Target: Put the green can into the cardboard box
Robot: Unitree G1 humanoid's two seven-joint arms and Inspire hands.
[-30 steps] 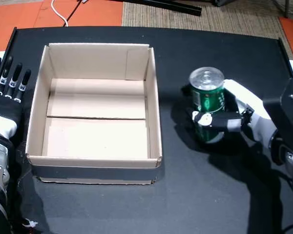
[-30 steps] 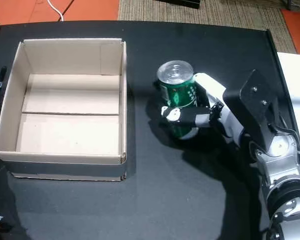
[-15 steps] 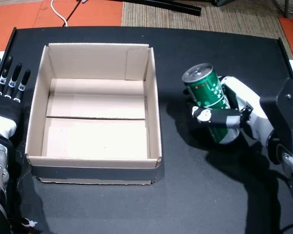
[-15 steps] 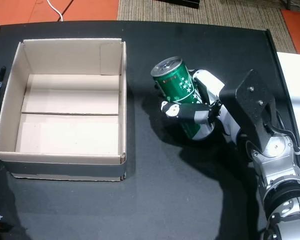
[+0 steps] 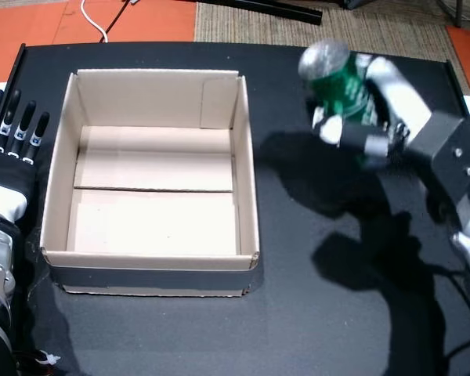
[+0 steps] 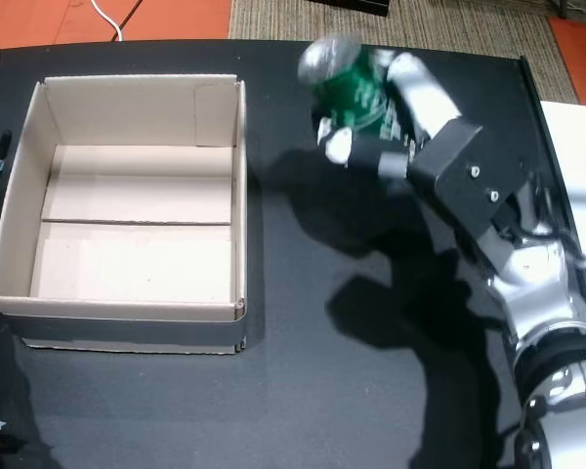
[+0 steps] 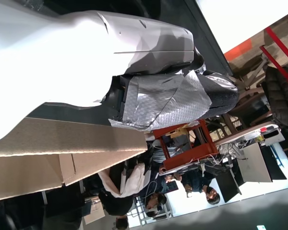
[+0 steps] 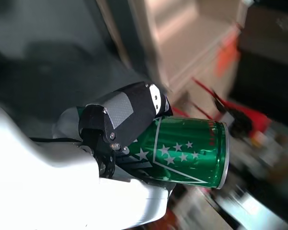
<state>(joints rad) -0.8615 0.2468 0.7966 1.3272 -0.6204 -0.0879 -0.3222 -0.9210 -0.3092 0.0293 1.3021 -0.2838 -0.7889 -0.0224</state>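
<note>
The green can is held in the air, tilted, above the black table to the right of the cardboard box. My right hand is shut on it, thumb across its side. The can is blurred in both head views. The box stands open and holds nothing. My left hand lies at the table's left edge beside the box, fingers straight and apart, holding nothing; in the left wrist view its white shell and a box wall show.
The black table spreads right of and in front of the box. Orange floor and a woven rug lie beyond the far edge. A white cable lies on the floor. Several people appear in the room behind in the left wrist view.
My right hand has lifted the can off the table, tilted it, and carried it up and toward the far side. The left hand and the box have not moved.
</note>
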